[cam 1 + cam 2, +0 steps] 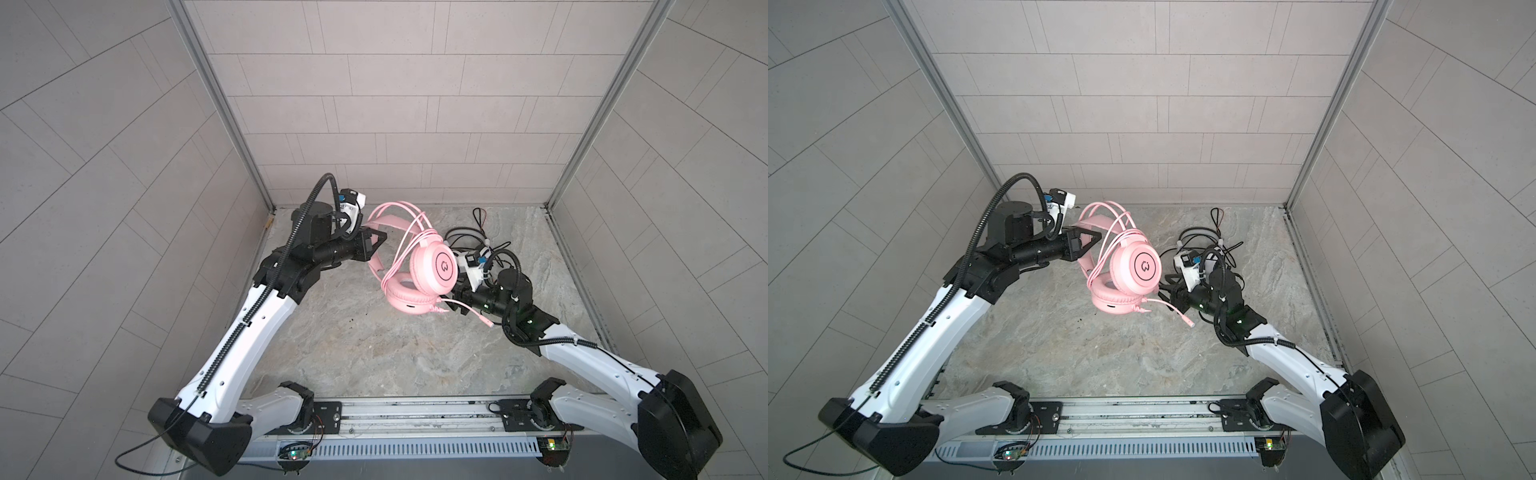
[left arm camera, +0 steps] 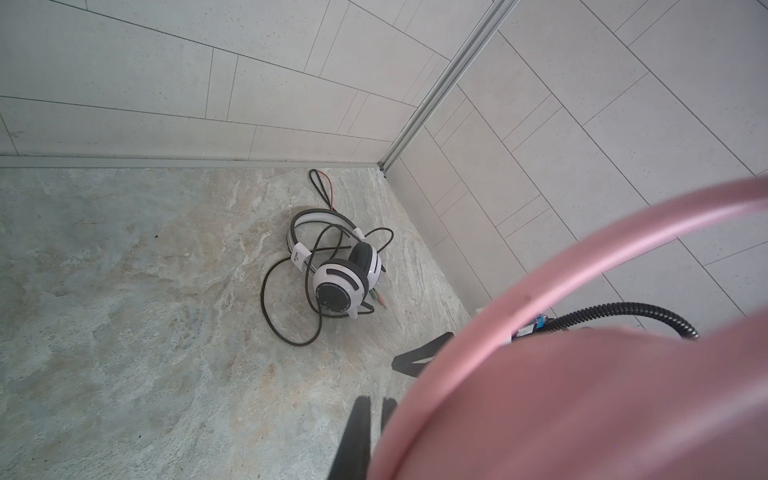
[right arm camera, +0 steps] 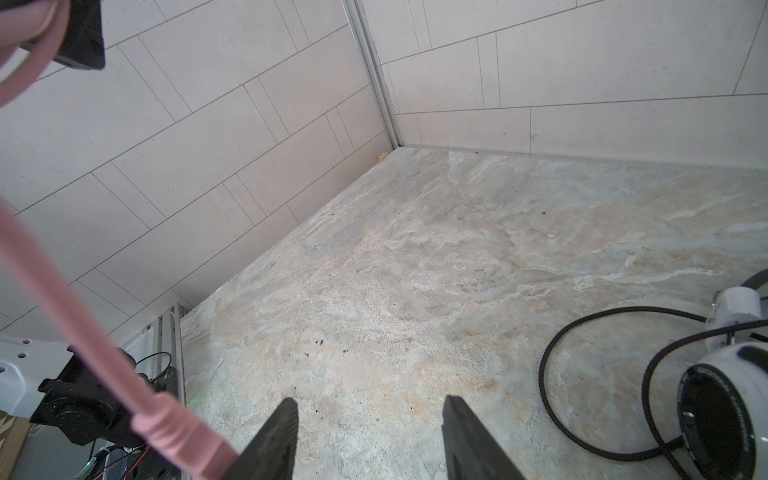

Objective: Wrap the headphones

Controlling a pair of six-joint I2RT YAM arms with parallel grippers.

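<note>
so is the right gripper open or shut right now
Open. In the right wrist view the right gripper has its fingers apart with only bare table between them; the pink microphone hangs outside them, not gripped.

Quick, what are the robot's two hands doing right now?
Left gripper: closed, holding the pink headphones up off the table.
Right gripper: open, holding nothing.

Claw (image 3: 370, 401) agape beside pink microphone (image 3: 62, 297)
</note>
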